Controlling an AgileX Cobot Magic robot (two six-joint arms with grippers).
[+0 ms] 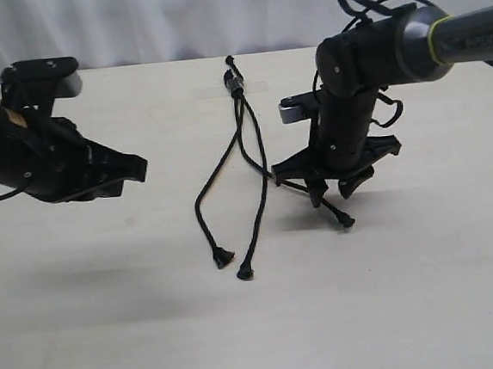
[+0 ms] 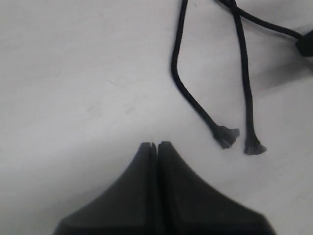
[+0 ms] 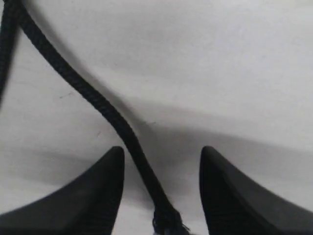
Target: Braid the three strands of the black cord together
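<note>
I read the thin black braided rope strands (image 1: 264, 170) as rough and woven, frayed at the tips. The right gripper's (image 3: 161, 152) black plastic fingers (image 3: 98, 196) look smooth and matt, and so does the pale tabletop (image 1: 113, 334).

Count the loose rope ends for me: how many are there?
3. Left end and middle end lie side by side in the middle; right end lies within the open right tool.

The black cord (image 1: 237, 97) is being shown spread on a pale table (image 1: 429, 298), the three strands (image 1: 260, 153) being joined at a knot (image 1: 234, 83) near the far edge. Two are being seen curving forward, tips just beside each other. The third is being straddled by the lowered right gripper (image 1: 333, 191), jaws apart. The left gripper (image 1: 133, 169) is being held above the table, well apart from the cord
</note>
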